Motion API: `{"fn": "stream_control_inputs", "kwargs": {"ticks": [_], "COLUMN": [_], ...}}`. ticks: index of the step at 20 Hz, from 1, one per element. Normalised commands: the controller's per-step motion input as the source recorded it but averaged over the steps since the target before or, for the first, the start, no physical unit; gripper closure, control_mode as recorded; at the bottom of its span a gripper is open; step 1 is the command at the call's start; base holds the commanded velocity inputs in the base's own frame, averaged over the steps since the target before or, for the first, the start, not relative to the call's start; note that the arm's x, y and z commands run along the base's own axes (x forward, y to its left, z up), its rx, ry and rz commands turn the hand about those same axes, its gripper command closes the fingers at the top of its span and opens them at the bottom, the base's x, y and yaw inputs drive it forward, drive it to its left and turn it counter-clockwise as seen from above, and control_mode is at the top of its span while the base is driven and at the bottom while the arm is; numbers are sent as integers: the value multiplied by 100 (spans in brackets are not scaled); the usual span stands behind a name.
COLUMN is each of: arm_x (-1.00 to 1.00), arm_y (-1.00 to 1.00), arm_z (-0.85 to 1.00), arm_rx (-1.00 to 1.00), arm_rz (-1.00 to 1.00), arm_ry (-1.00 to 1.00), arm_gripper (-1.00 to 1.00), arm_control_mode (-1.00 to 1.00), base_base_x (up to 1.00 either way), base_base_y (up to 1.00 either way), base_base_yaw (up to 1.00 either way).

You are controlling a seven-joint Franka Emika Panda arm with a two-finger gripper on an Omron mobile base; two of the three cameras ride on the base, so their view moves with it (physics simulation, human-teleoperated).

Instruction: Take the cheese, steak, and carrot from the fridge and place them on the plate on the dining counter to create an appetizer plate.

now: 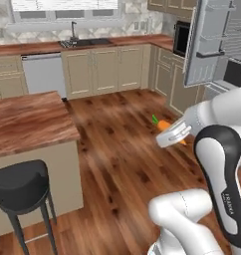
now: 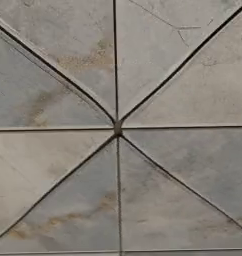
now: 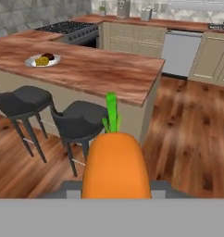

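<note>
Your end effector (image 1: 173, 134) is clamped on the carrot (image 3: 115, 166), green end pointing ahead, above the wood floor (image 1: 117, 164). Far beyond on the tabletop (image 3: 86, 69), the plate (image 3: 31, 62) carries the cheese (image 3: 41, 60) and steak (image 3: 49, 57).

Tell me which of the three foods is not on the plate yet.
The carrot, orange with a green top, held in the gripper; the cheese and steak already sit on the plate.

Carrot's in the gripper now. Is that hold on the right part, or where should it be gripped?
Looks right. The gripper clamps the carrot across its thick orange body, fingers on either side, green top pointing forward. The wide body gives the most surface; the leafy end is too thin.
</note>
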Motion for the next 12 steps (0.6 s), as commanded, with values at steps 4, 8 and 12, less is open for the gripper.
{"fn": "stream_control_inputs", "kwargs": {"ticks": [4,8,12], "arm_x": [0,0,0], "arm_y": [0,0,0], "arm_z": [0,0,0], "arm_rx": [0,0,0], "arm_rz": [0,0,0], "arm_ry": [0,0,0], "arm_gripper": [100,100,100], "arm_control_mode": [100,100,100], "base_base_x": [-56,-32,-22], "base_base_y": [100,100,100], "base_base_yaw": [-3,-2,0]}}
